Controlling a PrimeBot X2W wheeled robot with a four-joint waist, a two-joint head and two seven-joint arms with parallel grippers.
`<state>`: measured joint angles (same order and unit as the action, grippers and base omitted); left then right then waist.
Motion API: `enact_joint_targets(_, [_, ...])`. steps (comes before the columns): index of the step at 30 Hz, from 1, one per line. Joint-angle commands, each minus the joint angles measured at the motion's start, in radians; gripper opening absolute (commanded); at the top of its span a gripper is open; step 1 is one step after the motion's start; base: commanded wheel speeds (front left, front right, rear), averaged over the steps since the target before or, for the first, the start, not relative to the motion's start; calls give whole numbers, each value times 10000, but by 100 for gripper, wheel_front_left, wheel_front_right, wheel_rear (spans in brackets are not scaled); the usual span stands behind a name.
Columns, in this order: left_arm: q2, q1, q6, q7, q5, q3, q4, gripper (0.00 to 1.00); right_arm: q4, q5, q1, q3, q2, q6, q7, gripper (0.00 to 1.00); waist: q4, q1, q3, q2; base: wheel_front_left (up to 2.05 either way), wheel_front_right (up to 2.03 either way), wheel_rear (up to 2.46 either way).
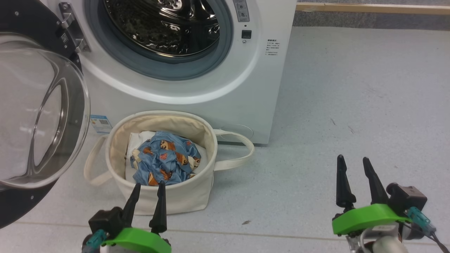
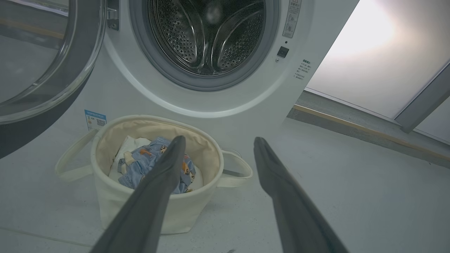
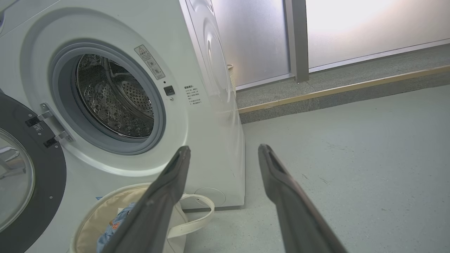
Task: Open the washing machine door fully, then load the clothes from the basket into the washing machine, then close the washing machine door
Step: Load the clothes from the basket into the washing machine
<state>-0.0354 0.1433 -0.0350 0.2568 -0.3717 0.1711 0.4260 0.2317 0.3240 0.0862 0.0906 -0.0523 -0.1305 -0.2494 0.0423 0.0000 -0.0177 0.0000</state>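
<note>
Nearest us, our left gripper (image 1: 149, 183) hangs spread and empty at the near rim of the basket (image 1: 186, 196); the blue animal-print garment (image 1: 165, 158) lies bunched inside, straight ahead of its fingertips. Our right gripper (image 1: 353, 158), also spread, sits well off rightward. Beyond, the washing machine door (image 1: 42, 116) stands wide open.

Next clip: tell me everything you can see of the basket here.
The basket is a round, soft-sided tub of cream canvas-like cloth, open-topped and upright on the grey floor, close before the washing machine; whether they touch is unclear. Two long loop handles, one per side, stick out sideways. Inside lie the crumpled blue printed clothes on a white padded liner.
</note>
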Motion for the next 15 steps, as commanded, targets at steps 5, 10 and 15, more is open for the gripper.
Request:
enact_joint_targets(5, [-148,183,-63,49,230,-335,-376,100,-261,-103,311,252,20,-2,-124,100,26,0,2,0,0,0,0])
enact_joint_targets(10, [-148,163,-21,49,83,-363,-435,100,-235,-101,306,280,20,-2,-124,100,50,0,2,0,0,0,0])
enact_joint_targets(15, [-148,160,347,49,-382,-314,-258,100,-192,-92,294,325,20,-2,-124,100,81,0,9,0,5,-13,8])
